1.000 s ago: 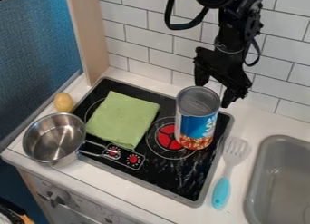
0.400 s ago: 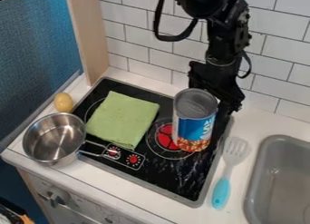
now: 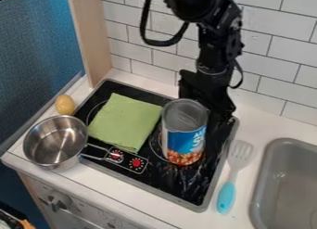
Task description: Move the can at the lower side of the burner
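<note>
Behind the can, toward the tiled wall, hangs the gripper (image 3: 206, 103), low over the back right of the black cooktop and close against the can's rear side. The tall can (image 3: 184, 139) stands upright, with a grey metal top and a blue label showing food at the bottom. Its base covers much of the right-hand burner (image 3: 156, 147), whose ring shows along the can's left side. The can hides the lower part of the gripper.
A green cloth (image 3: 125, 121) lies on the cooktop's left half. Left of it are a steel pot (image 3: 54, 141), its handle over the knobs, and a yellow potato (image 3: 64, 104). A blue-handled spatula (image 3: 227, 195) and grey sink (image 3: 285, 181) are right.
The gripper has moved down and left in the view. The can has shifted the same way across the burner, staying upright.
</note>
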Controlling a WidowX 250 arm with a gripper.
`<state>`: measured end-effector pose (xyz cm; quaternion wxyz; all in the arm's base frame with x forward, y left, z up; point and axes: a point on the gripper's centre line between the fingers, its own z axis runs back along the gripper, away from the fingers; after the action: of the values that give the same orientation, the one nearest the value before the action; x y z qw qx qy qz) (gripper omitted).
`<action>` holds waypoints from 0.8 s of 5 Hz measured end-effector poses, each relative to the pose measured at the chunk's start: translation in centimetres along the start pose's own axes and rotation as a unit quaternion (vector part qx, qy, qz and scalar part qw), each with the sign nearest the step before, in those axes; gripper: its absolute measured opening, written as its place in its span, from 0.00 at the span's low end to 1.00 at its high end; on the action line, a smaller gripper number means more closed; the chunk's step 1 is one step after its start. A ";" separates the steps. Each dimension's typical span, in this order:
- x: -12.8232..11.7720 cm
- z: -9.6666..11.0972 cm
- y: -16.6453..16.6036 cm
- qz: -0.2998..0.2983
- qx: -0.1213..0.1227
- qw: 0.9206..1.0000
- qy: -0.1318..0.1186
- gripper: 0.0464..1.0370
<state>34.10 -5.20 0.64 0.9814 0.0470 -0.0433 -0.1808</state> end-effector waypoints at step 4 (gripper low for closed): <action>-6.1 0.5 0.0 0.031 0.010 0.999 0.008 0.96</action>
<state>28.36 -3.07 0.72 0.9863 0.0570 -0.0388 -0.1496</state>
